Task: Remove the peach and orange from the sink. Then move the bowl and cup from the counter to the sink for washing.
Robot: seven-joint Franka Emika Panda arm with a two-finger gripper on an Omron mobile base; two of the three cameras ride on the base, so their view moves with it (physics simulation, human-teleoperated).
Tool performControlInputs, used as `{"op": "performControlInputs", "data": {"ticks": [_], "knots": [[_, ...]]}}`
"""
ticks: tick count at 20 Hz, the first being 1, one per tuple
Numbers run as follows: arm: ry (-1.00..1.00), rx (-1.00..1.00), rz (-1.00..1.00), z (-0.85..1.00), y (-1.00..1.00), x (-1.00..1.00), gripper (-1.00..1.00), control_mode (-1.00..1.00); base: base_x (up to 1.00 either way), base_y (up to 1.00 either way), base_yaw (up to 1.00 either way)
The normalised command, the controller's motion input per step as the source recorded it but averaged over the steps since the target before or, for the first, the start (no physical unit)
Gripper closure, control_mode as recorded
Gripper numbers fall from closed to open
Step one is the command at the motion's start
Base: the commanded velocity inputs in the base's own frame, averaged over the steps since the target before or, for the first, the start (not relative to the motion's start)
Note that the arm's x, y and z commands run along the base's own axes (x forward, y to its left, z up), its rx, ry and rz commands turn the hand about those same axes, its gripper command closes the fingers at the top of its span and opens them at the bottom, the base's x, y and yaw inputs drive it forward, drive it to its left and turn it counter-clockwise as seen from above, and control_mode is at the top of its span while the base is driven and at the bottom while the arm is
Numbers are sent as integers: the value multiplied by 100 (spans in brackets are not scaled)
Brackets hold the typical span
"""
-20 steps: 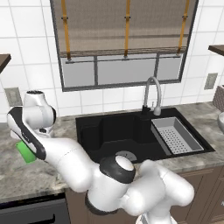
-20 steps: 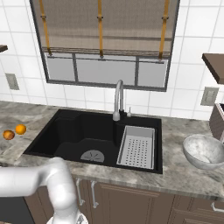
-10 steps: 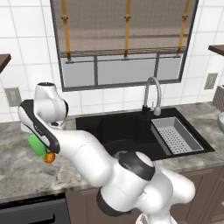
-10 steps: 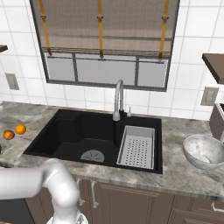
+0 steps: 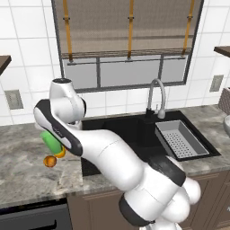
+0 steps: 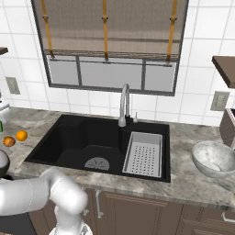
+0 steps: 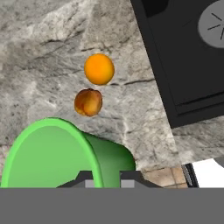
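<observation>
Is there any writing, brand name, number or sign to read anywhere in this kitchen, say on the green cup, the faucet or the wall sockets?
None legible. The cup, faucet and wall sockets bear no readable text, label or number, and neither do the fruit, sink or bowl.

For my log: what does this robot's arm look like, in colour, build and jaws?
The arm is glossy white with rounded, bulbous segments and dark grey to black bands at the joints. A round grey cap tops one joint. The gripper ends in two small dark jaws. No cables show.
</observation>
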Motion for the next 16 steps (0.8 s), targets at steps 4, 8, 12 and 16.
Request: {"op": "performControlInputs", "data": {"ticks": [4,8,12,16], "knots": [[-12,0,0,19,-54,-9,100,-100,0,0,0],[-11,2,0,17,-53,-3,100,-100,0,0,0],[-6,2,0,17,-52,0,100,-100,0,0,0],[-3,3,0,14,-51,0,100,-100,0,0,0]]}}
